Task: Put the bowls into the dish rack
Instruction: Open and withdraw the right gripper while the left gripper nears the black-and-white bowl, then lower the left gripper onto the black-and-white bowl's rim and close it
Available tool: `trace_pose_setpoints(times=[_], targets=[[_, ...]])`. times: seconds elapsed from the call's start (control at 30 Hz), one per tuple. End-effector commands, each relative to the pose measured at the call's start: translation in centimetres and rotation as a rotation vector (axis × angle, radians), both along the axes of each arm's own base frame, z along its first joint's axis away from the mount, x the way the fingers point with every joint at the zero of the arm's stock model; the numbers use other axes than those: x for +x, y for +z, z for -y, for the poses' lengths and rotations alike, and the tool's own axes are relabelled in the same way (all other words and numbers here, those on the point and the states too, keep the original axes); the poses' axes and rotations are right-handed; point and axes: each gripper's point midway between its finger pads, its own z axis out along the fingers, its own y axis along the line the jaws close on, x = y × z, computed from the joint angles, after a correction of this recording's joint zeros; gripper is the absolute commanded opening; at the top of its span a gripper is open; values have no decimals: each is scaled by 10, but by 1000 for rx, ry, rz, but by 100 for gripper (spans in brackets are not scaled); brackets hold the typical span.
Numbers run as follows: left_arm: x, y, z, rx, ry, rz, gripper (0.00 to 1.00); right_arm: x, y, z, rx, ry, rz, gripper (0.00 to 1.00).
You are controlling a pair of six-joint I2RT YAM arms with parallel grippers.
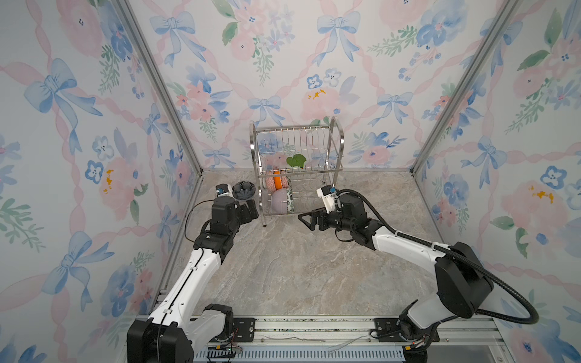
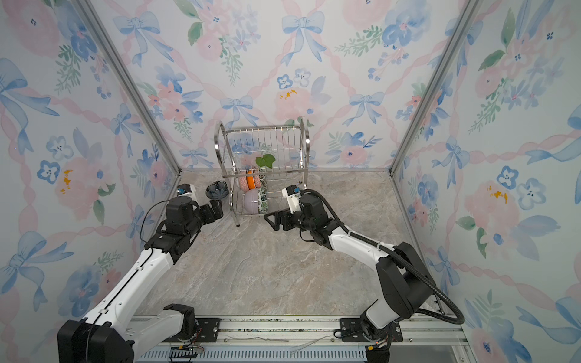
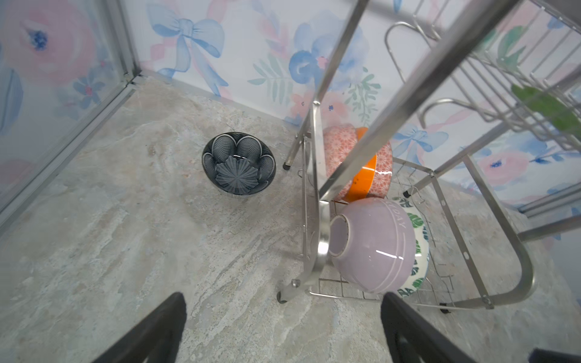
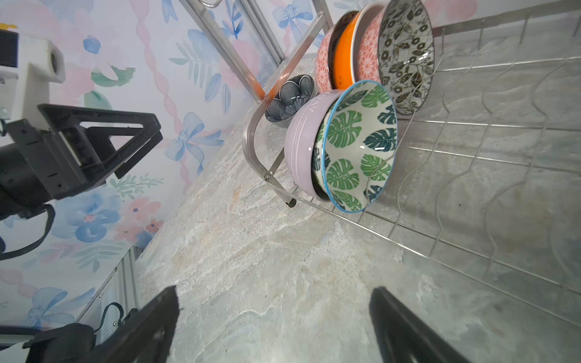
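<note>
1. In both top views the dish rack stands at the back of the table, against the rear wall. A green leaf-shaped piece sits on its upper tier. Five bowls stand on edge at the left end of the lower tier. At the front is a lavender bowl with a green-leaf bowl touching it. Behind them an orange bowl sits between two pink-sided bowls. The dark blue bowl sits upright on the table just left of the rack, outside it. The left gripper hovers near that bowl, and the right gripper hovers before the lower tier.
2. In the left wrist view the left gripper's fingers are spread wide and hold nothing. The dark blue bowl lies ahead, apart from the rack's leg. The lavender bowl shows its base from inside the side frame.
3. In the right wrist view the right gripper's fingers are also spread wide, with only bare table between them. The green-leaf bowl shows its inside and leans against the lavender bowl. Behind it, one pink-sided bowl shows a black-and-white floral inside.
</note>
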Motion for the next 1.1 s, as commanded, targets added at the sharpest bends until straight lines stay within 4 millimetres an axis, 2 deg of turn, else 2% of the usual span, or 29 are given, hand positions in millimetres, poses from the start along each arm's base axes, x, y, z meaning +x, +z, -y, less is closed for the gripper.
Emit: trace_pose_setpoints(times=[0.0, 0.23, 0.33, 0.47, 0.67, 1.07], targets=[[7, -33, -15, -142, 60, -110, 98, -10, -3, 20, -84, -53, 31, 96], [68, -62, -38, -226, 111, -227, 98, -24, 4, 35, -187, -70, 136, 97], [102, -70, -36, -257, 87, -250, 98, -28, 8, 37, -194, -72, 176, 97], [133, -88, -44, -300, 104, -294, 92, -29, 8, 38, -198, -70, 195, 97], [157, -119, -53, -361, 122, -346, 76, -28, 9, 43, -205, -87, 212, 96], [167, -148, -66, -349, 151, -386, 58, -18, 2, 53, -188, -134, 182, 96]])
